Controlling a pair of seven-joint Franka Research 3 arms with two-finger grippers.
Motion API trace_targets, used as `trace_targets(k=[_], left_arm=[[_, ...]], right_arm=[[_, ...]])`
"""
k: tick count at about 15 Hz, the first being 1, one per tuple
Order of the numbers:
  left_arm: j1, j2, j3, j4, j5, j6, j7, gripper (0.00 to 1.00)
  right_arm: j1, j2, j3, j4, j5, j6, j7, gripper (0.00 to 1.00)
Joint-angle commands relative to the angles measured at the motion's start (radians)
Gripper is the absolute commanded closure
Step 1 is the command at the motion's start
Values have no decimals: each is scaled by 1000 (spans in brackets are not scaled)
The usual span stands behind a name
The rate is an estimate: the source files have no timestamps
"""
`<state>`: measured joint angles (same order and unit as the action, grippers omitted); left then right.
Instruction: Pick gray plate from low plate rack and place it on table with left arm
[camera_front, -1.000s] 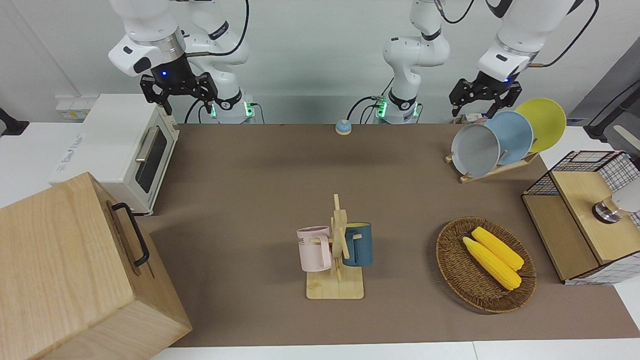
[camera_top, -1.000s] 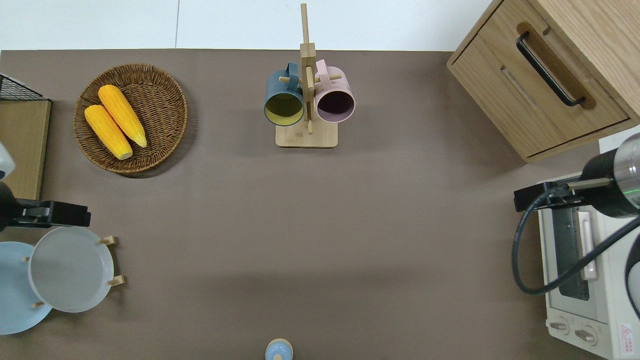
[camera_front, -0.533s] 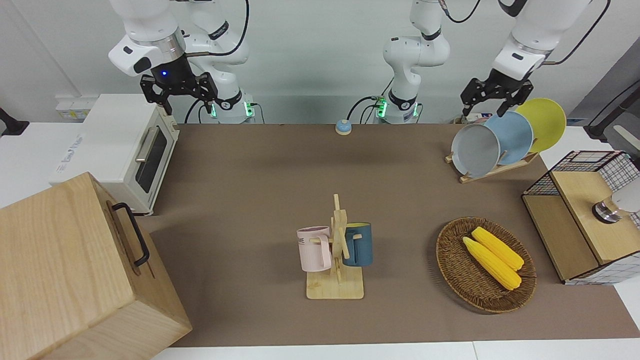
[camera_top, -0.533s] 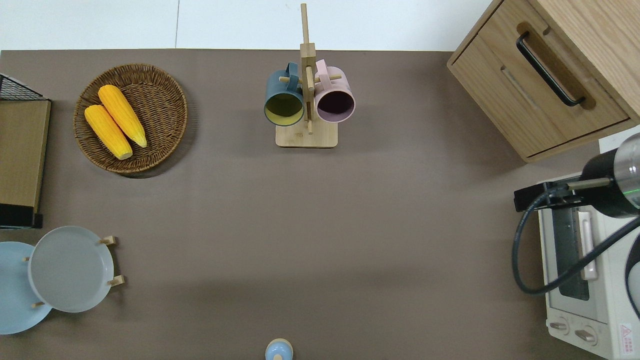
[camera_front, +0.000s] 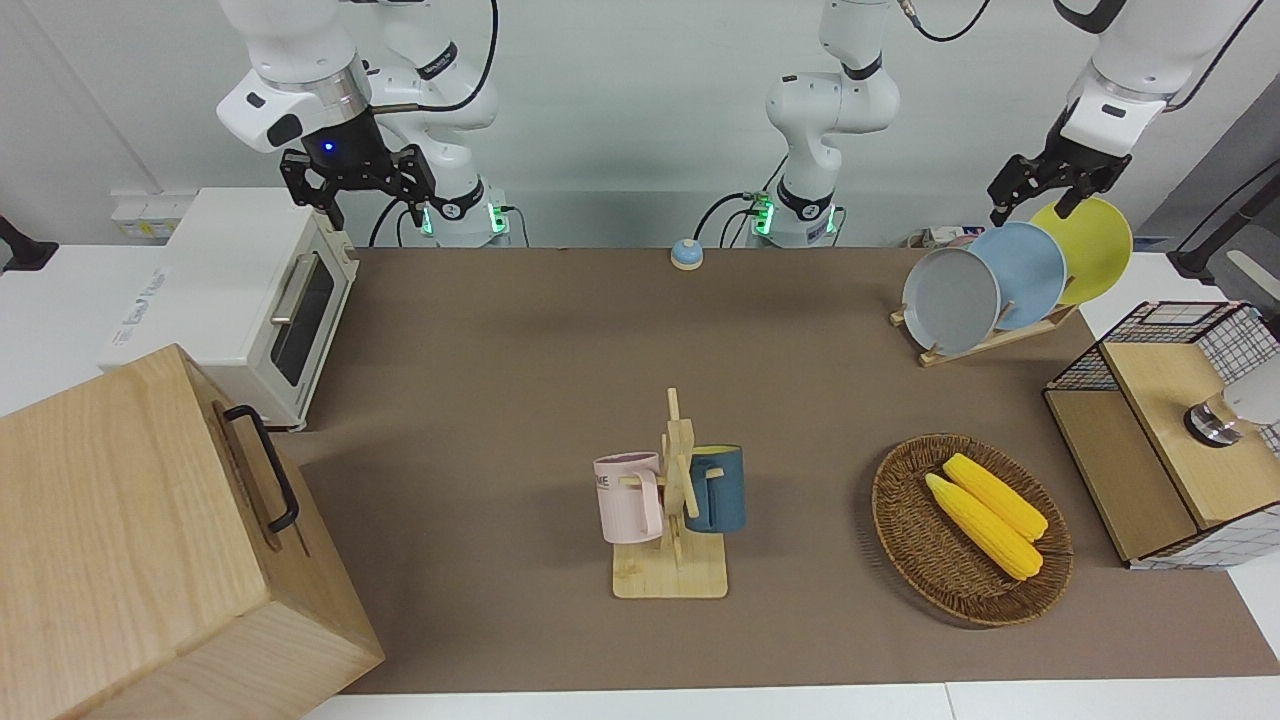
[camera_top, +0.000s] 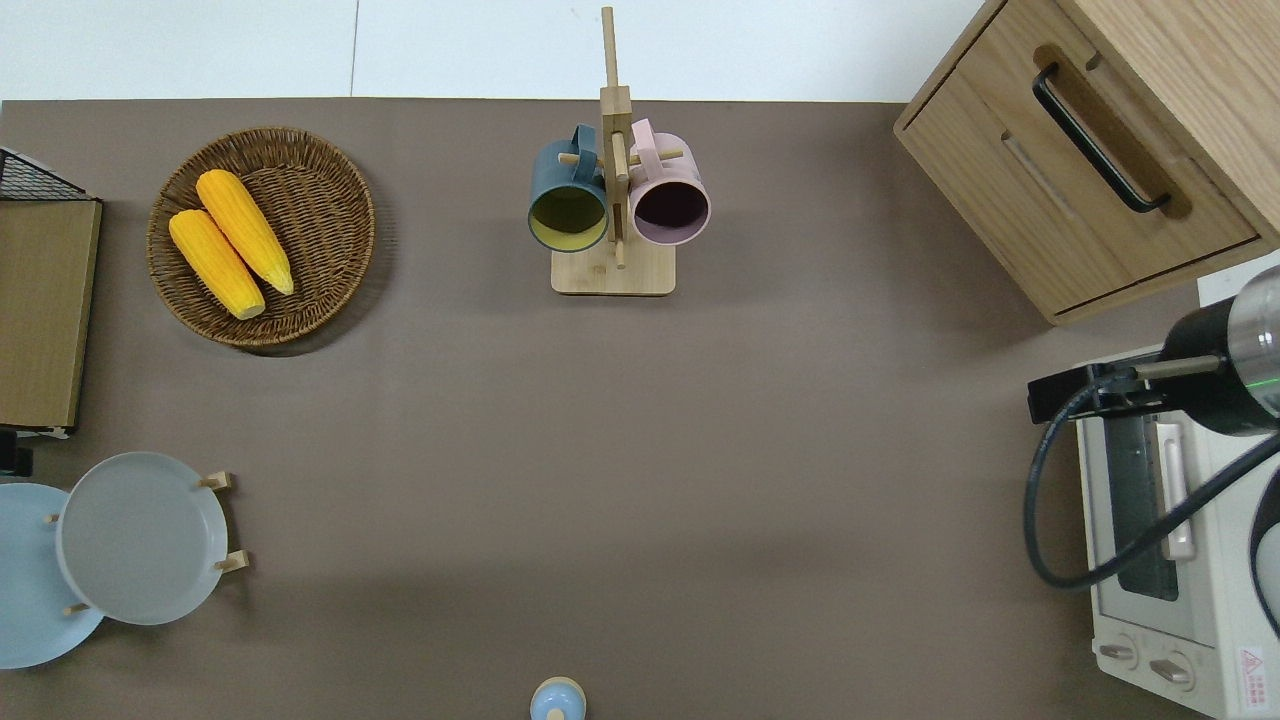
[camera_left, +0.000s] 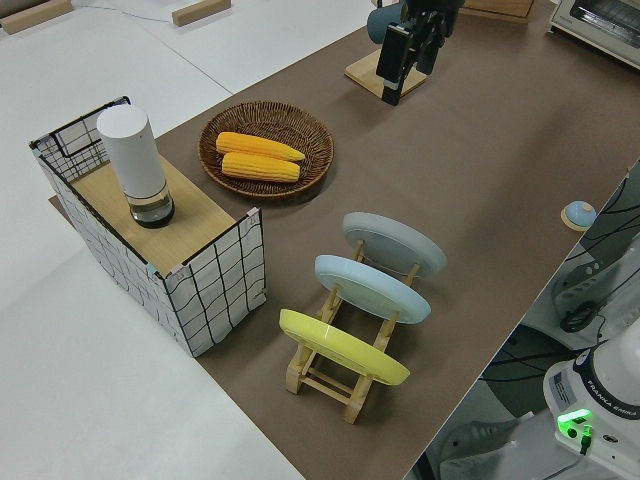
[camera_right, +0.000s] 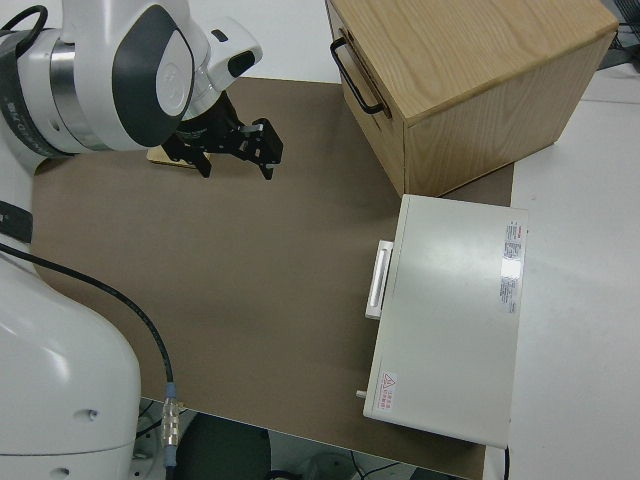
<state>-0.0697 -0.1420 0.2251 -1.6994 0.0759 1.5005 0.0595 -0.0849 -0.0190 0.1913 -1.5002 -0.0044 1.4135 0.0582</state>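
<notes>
The gray plate (camera_front: 950, 300) stands slanted in the end slot of the low plate rack (camera_front: 1000, 338), at the left arm's end of the table (camera_front: 520, 350). It also shows in the overhead view (camera_top: 140, 540) and the left side view (camera_left: 395, 243). My left gripper (camera_front: 1030, 208) hangs open and empty in the air, above the yellow plate and clear of the gray one. It is almost out of the overhead view at the edge by the rack. The right arm, with its gripper (camera_front: 355, 195) open, is parked.
A light-blue plate (camera_front: 1025, 275) and a yellow plate (camera_front: 1090, 245) fill the rack's other slots. A wire box (camera_front: 1170, 430), a wicker basket with two corn cobs (camera_front: 970, 530), a mug tree (camera_front: 675, 500), a toaster oven (camera_front: 240, 290) and a wooden cabinet (camera_front: 150, 540) stand around.
My left gripper has swung from above the gray plate toward the left arm's end of the table, leaving the overhead view. The plates and the right arm have not moved.
</notes>
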Motion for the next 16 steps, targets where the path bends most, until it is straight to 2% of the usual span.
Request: trace_targets(k=[1,6,11,16], left_arm=[[-4,-27,33,-58,18,4,8,5],[-4,-45,49,-140,27,39,10,5],[-4,-126,53,-327,85,174,10,2],[8,-142,71,-429,90,273,10,2]], right_arm=[[-7,-2,7,6,7,-14,0,11],[-7,-2,7,6,7,-14,0,11],[-7,-2,7,6,7,-14,0,11],[-7,-2,7,6,7,-14,-1,13]])
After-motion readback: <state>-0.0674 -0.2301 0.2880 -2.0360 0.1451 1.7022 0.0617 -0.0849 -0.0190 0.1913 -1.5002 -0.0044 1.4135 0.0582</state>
